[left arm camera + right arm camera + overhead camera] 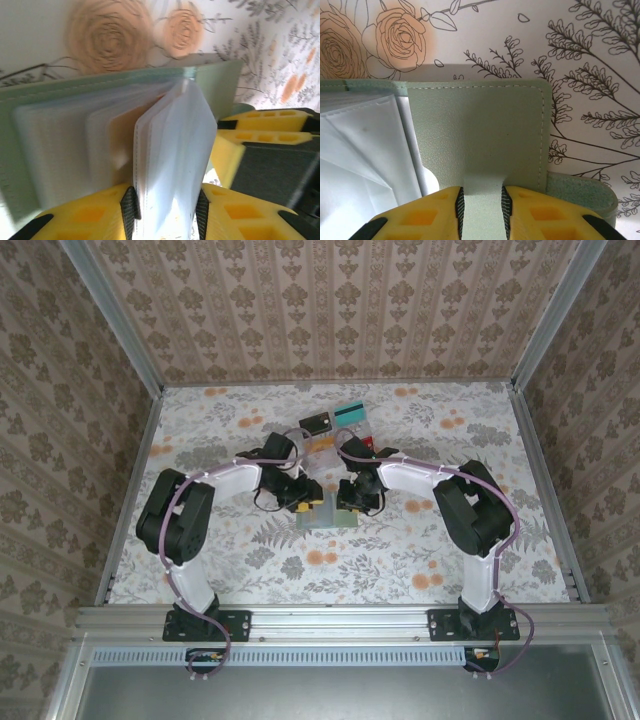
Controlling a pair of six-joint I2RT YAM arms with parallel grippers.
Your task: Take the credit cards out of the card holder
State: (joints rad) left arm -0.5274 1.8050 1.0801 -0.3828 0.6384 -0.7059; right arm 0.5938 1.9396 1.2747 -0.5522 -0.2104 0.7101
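Left end effector (167,207) is part open around a bundle of clear sleeves (170,150) belonging to the card holder (75,140). Its black pads are set apart on both sides of the plastic, and the leaves stand up from the open grey-green cover. An orange card (121,137) shows dimly through one of the sleeves lying behind them.

Right end effector (482,210) is part open over the same cover, with both yellow fingers at the face of it. The cover's pebbled face has a line of pale stitching along its border.

In the overhead view the card holder lies open between the two end effectors. It is about midway between the left and right edges of the surface (200,560) and somewhat nearer the near edge.

Toward the middle of the far edge, well apart from the holder, are a dark card (315,423) and a teal card (350,411) with a dark stripe. They lie by some clear plastic boxes (322,447). Any print on the cards is too small to read.
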